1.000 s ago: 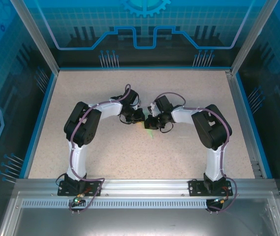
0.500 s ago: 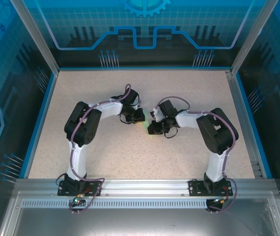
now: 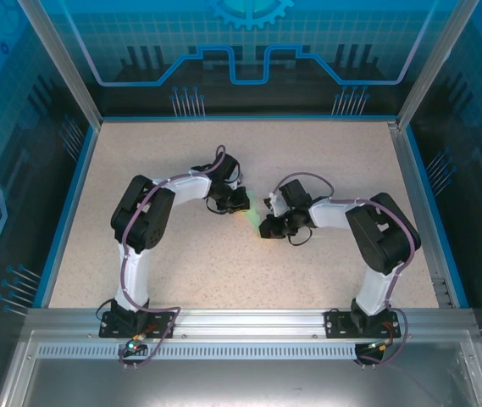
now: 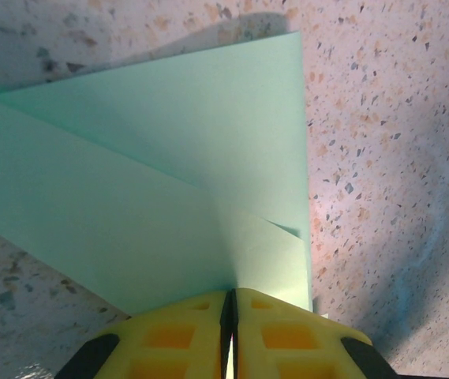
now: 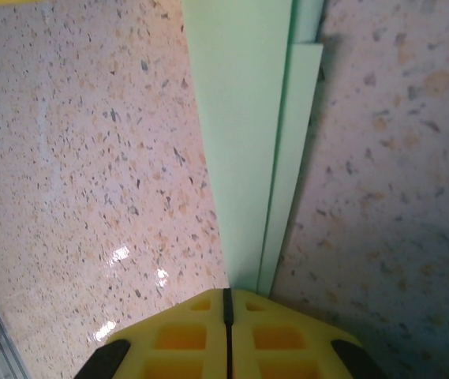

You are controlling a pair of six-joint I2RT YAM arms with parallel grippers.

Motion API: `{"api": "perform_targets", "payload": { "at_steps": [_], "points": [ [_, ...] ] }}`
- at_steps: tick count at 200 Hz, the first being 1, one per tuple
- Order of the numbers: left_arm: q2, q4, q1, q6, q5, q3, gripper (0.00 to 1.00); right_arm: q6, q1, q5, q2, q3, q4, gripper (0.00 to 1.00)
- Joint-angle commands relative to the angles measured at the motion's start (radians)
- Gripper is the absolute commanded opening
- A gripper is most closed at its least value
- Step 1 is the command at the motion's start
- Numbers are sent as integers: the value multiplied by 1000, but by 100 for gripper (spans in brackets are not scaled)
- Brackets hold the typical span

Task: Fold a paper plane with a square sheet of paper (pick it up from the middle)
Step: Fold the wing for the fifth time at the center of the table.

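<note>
The square sheet of paper, pale mint-green, is folded into a slim layered paper plane [image 3: 252, 218] and spans the short gap between my two grippers at the table's middle. My left gripper [image 3: 242, 206] is slightly open, its fingertips resting on one end. In the left wrist view its yellow fingers [image 4: 185, 335] press down on overlapping broad flaps of the paper [image 4: 169, 158]. My right gripper [image 3: 266, 225] is shut on the other end. In the right wrist view its fingers [image 5: 271, 335] clamp a long narrow strip of the paper [image 5: 244, 134] with a second layer along its right edge, just above the table.
The speckled beige table [image 3: 181, 271] is ringed by a blue rim [image 3: 69, 203] and metal-framed transparent walls. Both arm bases stand on the metal rail [image 3: 249, 318] at the near edge. Both elbows bend outward, left [image 3: 139, 216] and right [image 3: 385, 233].
The right arm has drawn its gripper right and slightly toward the near edge, so the two grippers stand further apart. The left arm has stayed put. Both jaw openings are unchanged.
</note>
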Motion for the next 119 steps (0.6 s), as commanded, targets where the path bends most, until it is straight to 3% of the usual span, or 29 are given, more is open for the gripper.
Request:
{"api": "perform_targets", "payload": {
  "at_steps": [1, 63, 85, 98, 119],
  "points": [
    [73, -75, 17, 13, -114, 3, 12, 5, 0, -2, -7, -56, -241, 7],
    [77, -92, 18, 33, -101, 41, 13, -11, -4, 62, -107, -1, -303, 9],
    [54, -106, 18, 53, -88, 70, 15, -6, -26, 149, -188, 35, -308, 22],
    [29, -117, 18, 58, -74, 88, 17, 6, -54, 212, -238, 36, -295, 36],
    [-21, -138, 14, 58, -61, 122, 25, 18, -106, 298, -292, 24, -258, 51]
  ]
}}
